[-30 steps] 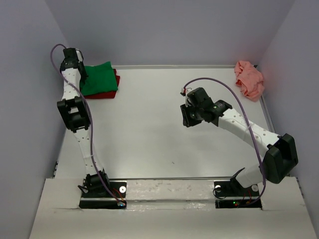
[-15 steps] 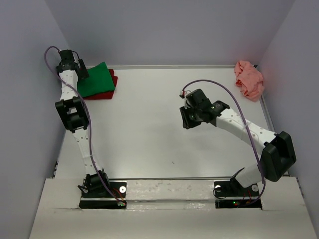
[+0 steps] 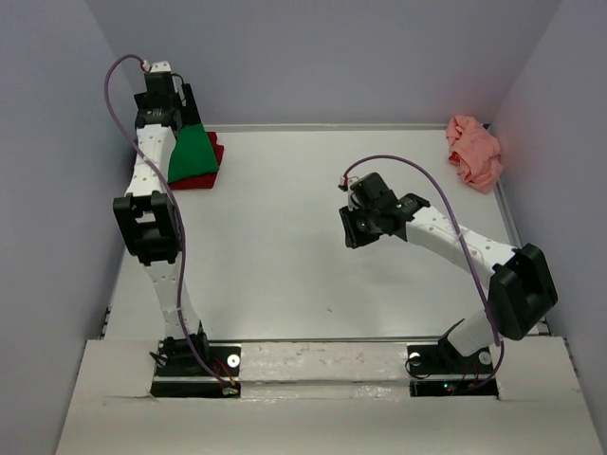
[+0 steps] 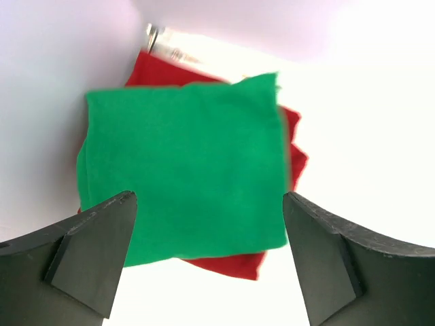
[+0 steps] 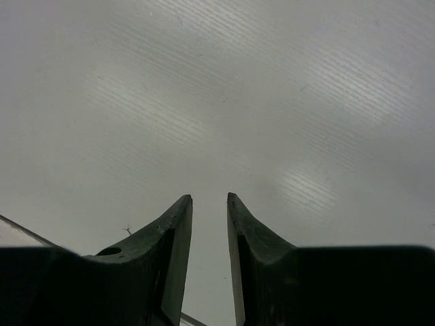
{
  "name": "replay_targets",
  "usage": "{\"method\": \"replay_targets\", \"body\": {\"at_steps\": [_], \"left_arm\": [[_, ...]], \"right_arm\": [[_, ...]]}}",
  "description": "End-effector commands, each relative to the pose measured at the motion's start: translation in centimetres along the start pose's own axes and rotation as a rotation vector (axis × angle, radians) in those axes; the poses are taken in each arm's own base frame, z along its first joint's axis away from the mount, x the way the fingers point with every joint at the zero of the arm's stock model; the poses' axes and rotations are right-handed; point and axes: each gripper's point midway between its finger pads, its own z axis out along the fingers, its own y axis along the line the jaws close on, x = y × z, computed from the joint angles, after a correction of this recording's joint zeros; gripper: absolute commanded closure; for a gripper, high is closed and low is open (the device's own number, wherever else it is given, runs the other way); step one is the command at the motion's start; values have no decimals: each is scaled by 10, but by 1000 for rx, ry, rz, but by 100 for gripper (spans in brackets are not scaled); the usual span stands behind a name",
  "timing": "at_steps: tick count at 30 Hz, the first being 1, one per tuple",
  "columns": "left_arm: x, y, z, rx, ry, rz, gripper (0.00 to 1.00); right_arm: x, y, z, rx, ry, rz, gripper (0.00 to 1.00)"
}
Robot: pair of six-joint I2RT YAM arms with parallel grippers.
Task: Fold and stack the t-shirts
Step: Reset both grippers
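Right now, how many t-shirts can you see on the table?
3. A folded green t-shirt lies on top of a folded dark red t-shirt in the far left corner. A crumpled pink t-shirt sits in the far right corner. No others are visible.

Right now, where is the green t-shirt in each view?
Top external: green t-shirt in the far-left corner of the table, partly behind the left arm.
Left wrist: green t-shirt mid-picture, under the open left gripper.
Right wrist: not in it.
Shared landmark: dark red t-shirt edging out beneath it.
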Motion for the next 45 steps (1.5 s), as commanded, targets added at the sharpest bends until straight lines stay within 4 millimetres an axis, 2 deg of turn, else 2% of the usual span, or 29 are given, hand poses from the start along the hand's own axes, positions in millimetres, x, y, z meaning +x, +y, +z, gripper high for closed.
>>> {"method": "replay_targets", "body": {"at_steps": [1, 4, 9, 10, 11, 13, 15, 20, 27, 29, 33, 34, 40, 45], "left_arm": [[-53, -13, -52, -26, -144, -17, 1], [-38, -24, -49, -16, -102, -29, 1], [-5, -35, -31, -7, -2, -50, 1], [4, -39, -23, 1, 16, -44, 4], [9, -45, -20, 29, 31, -44, 19], [20, -52, -13, 60, 65, -59, 24], [24, -62, -12, 98, 77, -65, 24], [26, -73, -12, 125, 80, -62, 20], [54, -78, -3, 125, 159, -56, 19], [60, -77, -4, 126, 173, -54, 19], [59, -79, -15, 152, 157, -64, 14], [61, -94, -23, 178, 153, -46, 13], [61, -100, -31, 205, 157, -53, 11], [60, -106, -51, 240, 144, -59, 10]], "right_arm": [[-31, 14, 2, -41, -65, -25, 67], [-43, 18, -2, -51, -88, -28, 68], [-45, 21, -11, -63, -95, -33, 68], [-45, 21, -12, -62, -94, -31, 69], [-43, 20, -14, -55, -84, -28, 69], [-42, 16, -18, -36, -90, -18, 70], [-38, 10, -18, -7, -91, -13, 70], [-40, 3, -19, 35, -103, -10, 69], [-54, -3, -23, 82, -151, 3, 68], [-58, -4, -23, 90, -162, 6, 68], [-61, -7, -29, 109, -184, 14, 67], [-61, -8, -30, 112, -188, 15, 67], [-58, -13, -38, 137, -208, 27, 65], [-57, -16, -36, 153, -213, 30, 64]]}}
